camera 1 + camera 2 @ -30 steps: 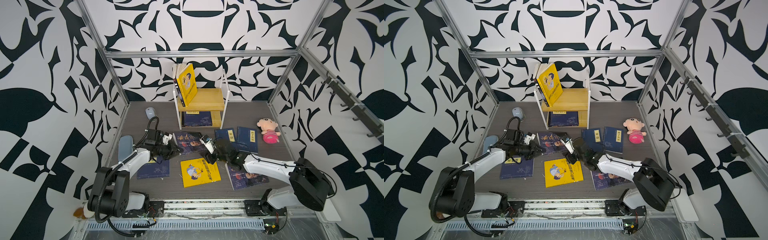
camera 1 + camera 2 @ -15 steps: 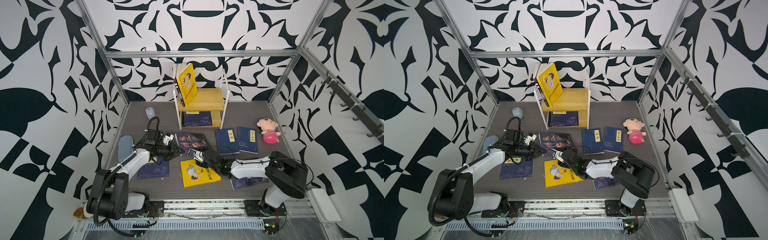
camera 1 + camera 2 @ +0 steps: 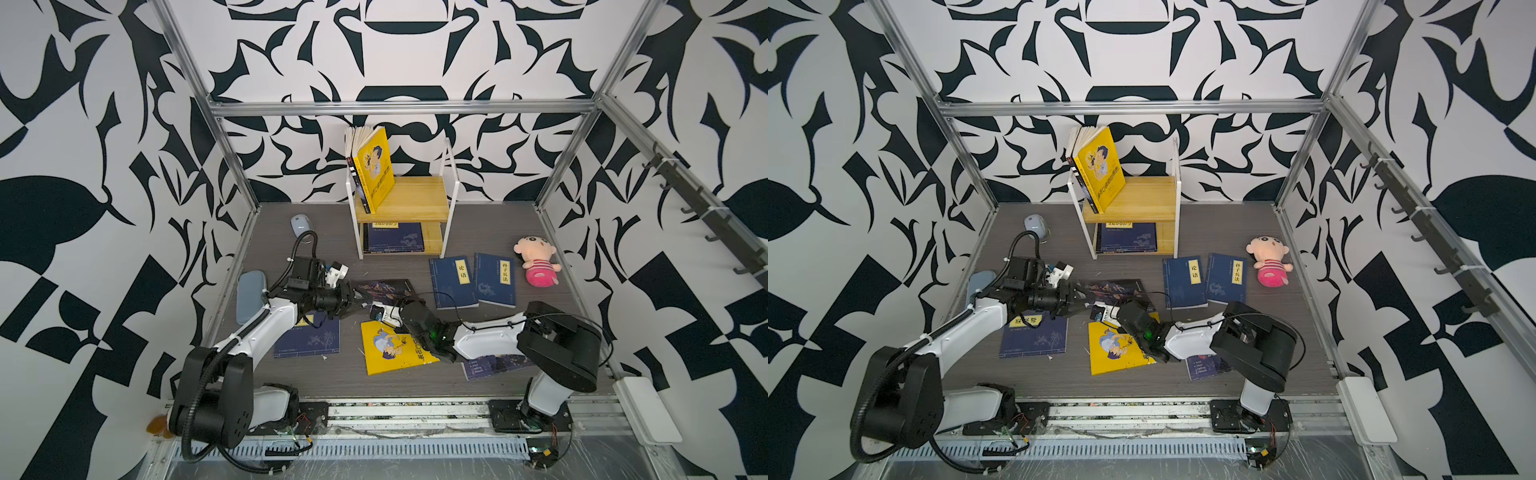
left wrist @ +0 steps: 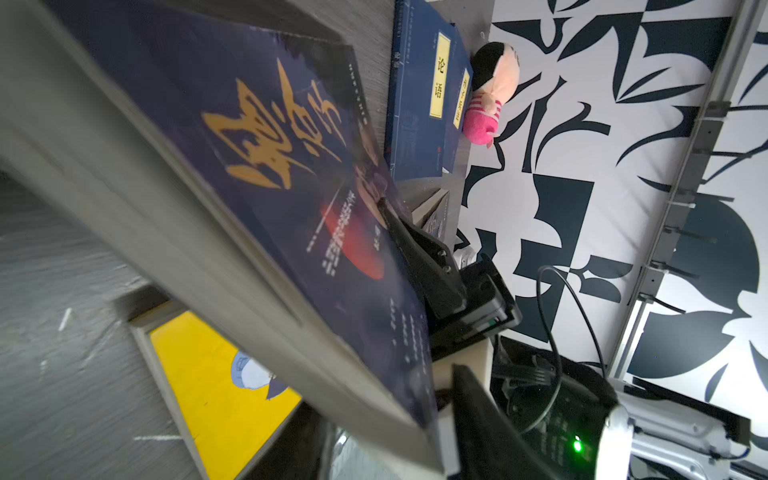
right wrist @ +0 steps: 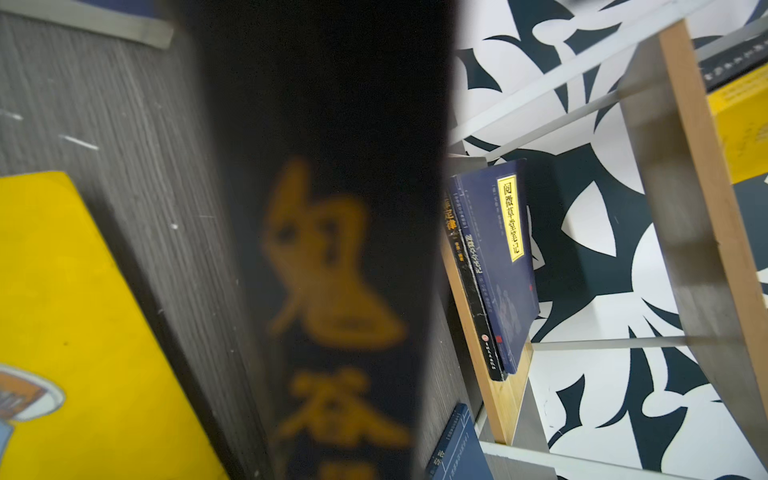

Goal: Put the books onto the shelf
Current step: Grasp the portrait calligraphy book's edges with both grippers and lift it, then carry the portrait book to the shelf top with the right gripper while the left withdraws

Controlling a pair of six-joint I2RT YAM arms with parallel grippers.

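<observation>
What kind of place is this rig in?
Likely a robot lab test cell, not a home: aluminium frame with black-and-white patterned walls, two arms bolted to a front rail, staged shelf and books.

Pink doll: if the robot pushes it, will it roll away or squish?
The doll looks like soft plush, so it would probably squish. Lying on the table, it seems likelier to slide or flop than roll.

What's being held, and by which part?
The right gripper pinches the dark blue book by its edge nearest that arm; the left gripper's hold is unclear.
</observation>
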